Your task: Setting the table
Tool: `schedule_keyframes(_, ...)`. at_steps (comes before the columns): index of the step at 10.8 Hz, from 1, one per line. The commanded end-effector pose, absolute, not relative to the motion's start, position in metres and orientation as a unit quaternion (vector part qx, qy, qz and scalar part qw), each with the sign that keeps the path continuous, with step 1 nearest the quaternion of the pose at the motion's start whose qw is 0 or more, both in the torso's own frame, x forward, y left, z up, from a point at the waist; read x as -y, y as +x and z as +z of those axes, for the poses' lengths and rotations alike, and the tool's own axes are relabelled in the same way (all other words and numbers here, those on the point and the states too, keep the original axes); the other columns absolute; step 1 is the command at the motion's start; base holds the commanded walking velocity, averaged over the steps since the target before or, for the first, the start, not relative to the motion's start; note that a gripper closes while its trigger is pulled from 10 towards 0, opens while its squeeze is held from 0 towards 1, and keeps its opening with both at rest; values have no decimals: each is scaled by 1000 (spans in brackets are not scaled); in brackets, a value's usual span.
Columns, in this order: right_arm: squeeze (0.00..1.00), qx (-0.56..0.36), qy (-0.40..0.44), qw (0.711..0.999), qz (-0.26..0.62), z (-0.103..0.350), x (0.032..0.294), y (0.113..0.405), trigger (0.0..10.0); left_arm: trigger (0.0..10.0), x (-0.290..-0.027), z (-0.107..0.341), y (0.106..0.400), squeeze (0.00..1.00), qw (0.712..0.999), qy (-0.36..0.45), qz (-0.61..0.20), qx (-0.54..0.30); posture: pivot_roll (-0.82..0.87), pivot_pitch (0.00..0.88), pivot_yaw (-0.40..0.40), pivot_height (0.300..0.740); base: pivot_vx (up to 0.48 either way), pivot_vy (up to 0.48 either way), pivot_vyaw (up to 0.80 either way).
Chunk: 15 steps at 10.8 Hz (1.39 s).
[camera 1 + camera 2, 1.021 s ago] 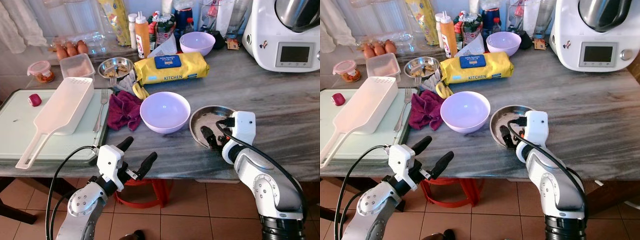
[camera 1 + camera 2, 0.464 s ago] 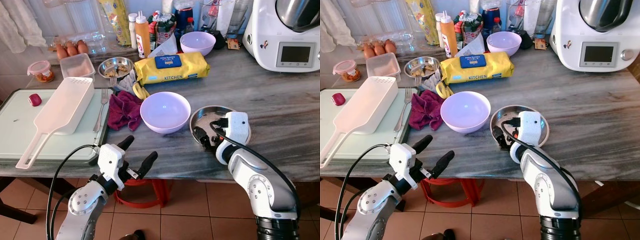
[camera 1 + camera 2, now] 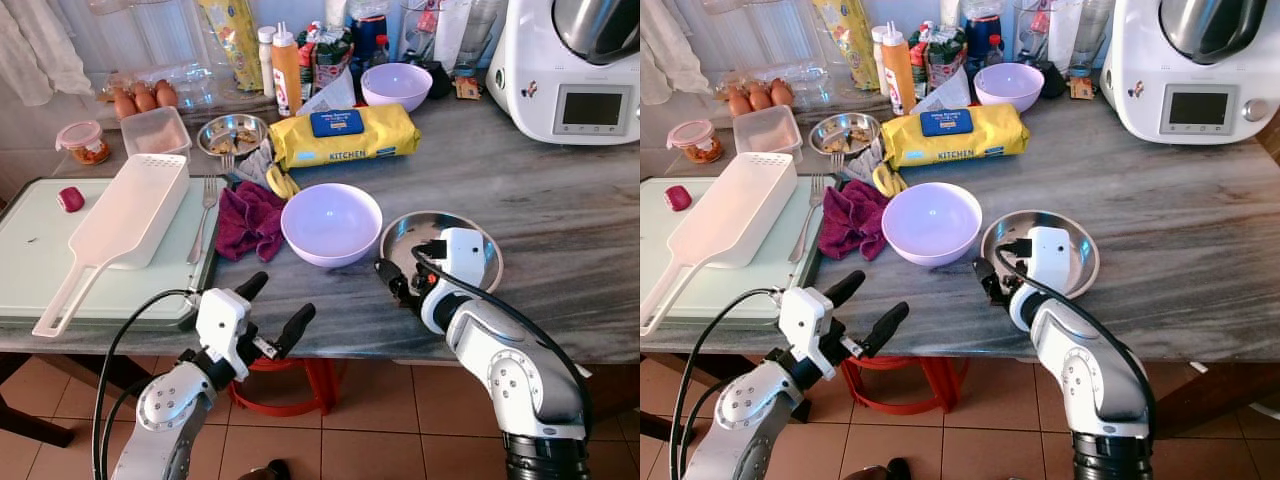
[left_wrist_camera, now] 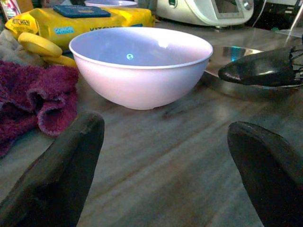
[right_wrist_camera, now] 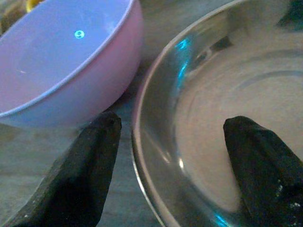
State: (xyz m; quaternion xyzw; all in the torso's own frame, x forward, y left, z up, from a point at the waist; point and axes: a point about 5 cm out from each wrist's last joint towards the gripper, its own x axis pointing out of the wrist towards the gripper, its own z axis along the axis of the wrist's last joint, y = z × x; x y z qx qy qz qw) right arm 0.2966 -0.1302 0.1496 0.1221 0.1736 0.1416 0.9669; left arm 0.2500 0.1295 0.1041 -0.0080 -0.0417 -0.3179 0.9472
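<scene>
Steel plate (image 3: 470, 240) lies on the marble surface (image 3: 560, 210), just right of the lilac bowl (image 3: 331, 223). The right gripper's (image 5: 170, 165) fingers (image 5: 80, 175) stand apart, straddling the plate's near-left rim; a second ago they sat further inside the plate. The left gripper (image 3: 272, 310) hovers open at the surface's front edge, unchanged.

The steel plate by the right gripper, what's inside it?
The steel plate looks bare where visible. The right gripper straddles its near-left rim, one finger inside, and the wrist covers part of the middle.
</scene>
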Motion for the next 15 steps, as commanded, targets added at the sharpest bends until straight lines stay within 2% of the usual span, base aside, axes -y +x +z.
schedule_keyframes(1, 0, -180, 134, 963, 152, 149, 126, 294, 10000, 10000, -133, 101, 249, 0, 949, -1, -313, 35, -50, 157, 72, 740, 0, 0, 0)
schedule_keyframes(9, 0, -177, 159, 950, 202, 155, 112, 290, 10000, 10000, -131, 103, 250, 0, 951, -3, -307, 38, -57, 161, 68, 740, 0, 0, 0)
schedule_keyframes(12, 0, -109, 138, 956, 234, 175, 108, 288, 10000, 10000, -131, 103, 251, 0, 952, -3, -304, 38, -59, 161, 67, 740, 0, 0, 0)
schedule_keyframes(15, 0, -77, 107, 964, 229, 182, 122, 283, 10000, 10000, -130, 103, 252, 0, 952, -4, -304, 40, -69, 160, 65, 740, 0, 0, 0)
